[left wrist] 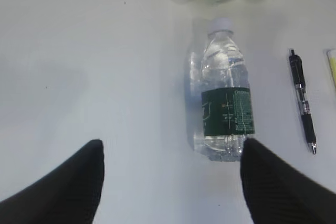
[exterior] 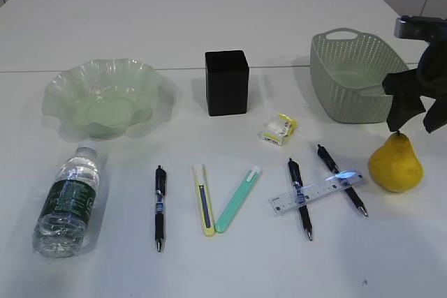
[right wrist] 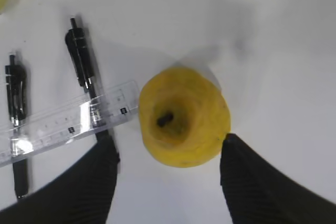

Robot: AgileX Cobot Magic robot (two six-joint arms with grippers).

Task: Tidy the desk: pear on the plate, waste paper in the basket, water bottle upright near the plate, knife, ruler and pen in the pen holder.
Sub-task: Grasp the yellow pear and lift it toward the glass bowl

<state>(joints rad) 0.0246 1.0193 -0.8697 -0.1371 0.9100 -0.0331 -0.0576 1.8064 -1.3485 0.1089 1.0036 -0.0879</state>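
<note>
pear point(right wrist: 184, 124): stood upright on the desk point(exterior: 223, 26), stem up, right of the ruler point(right wrist: 68, 121) and crossed pens, in front of the basket point(exterior: 349, 75).
right gripper point(right wrist: 168, 182): hung over the pear, jaws spread to either side, nothing held.
water bottle point(left wrist: 226, 103): laid flat, cap toward the plate point(exterior: 101, 95).
left gripper point(left wrist: 170, 182): spread wide above the bottle's base, nothing held.
step judged: first grasps, pear and bottle.
next: descent and closing called for.

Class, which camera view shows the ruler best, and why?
The exterior view: the whole ruler shows, lying across two pens. The right wrist view cuts off its left end beside the pear; the left wrist view misses it.
</note>
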